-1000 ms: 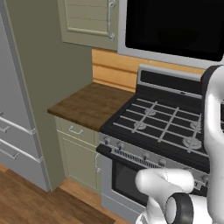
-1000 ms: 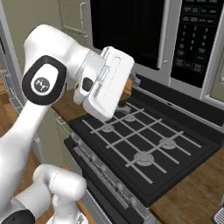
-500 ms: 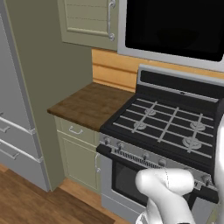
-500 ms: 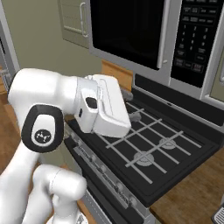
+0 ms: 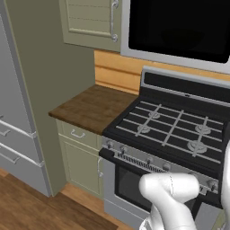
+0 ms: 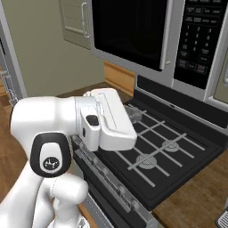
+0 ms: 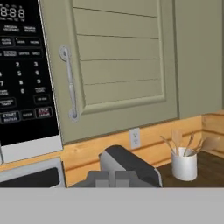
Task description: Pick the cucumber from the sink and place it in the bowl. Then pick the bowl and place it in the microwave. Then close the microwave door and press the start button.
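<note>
stove (image 5: pixel 170 130) and wooden counter (image 5: pixel 92 107) lie below the left base camera, with the microwave door (image 5: pixel 179 27) shut above them as a black glass panel in its grey frame — no sink, cucumber or bowl can be made out here. from the right base camera the arm's big white hand section hangs over the stove's left burners, the gripper (image 6: pixel 133 113) pointing toward the back wall; the microwave (image 6: pixel 178 40) sits above with its keypad (image 6: pixel 202 38) to the right of the door's long handle. the hand camera looks at that keypad, an olive cabinet door (image 7: pixel 120 61), a wall outlet (image 7: pixel 134 138) and a white utensil cup (image 7: pixel 183 164) on the counter; the finger tips (image 7: pixel 114 178) sit together at the bottom, jaws closed with nothing between them. judging by the closed door and closed fingers, the step in hand is pressing start — the next move calls for lining the tips up with the start key low on the keypad and pushing straight in.
</note>
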Robot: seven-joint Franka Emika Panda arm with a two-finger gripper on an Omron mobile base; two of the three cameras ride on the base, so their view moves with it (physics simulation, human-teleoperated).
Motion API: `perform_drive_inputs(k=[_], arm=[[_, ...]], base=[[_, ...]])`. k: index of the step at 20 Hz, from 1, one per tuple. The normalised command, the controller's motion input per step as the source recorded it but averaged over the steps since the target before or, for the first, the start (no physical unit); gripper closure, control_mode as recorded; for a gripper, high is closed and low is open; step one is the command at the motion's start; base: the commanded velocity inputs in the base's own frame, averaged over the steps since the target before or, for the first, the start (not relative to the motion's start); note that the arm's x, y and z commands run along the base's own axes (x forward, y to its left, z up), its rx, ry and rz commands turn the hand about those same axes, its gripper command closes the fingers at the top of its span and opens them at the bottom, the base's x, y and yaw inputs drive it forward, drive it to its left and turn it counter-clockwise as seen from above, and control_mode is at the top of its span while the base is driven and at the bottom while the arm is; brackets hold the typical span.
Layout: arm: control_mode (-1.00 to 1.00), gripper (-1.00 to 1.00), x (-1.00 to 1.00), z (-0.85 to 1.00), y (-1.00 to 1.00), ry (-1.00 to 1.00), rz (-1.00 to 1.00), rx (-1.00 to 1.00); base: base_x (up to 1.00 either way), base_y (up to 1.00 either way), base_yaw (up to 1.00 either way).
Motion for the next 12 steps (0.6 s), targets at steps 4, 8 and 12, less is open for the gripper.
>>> perform_drive_inputs(k=[4,8,12], arm=[[-1.00,1.00,0.44,0.13,0.14,0.00,0.04,-0.04],[-1.00,1.00,0.39,0.25,0.02,0.00,0.12,-0.01],[-1.00,1.00,0.22,0.14,0.00,0.00,0.19,0.00]], base=[[0.00,0.00,0.00],[0.00,0.00,0.00],[0.00,0.00,0.00]])
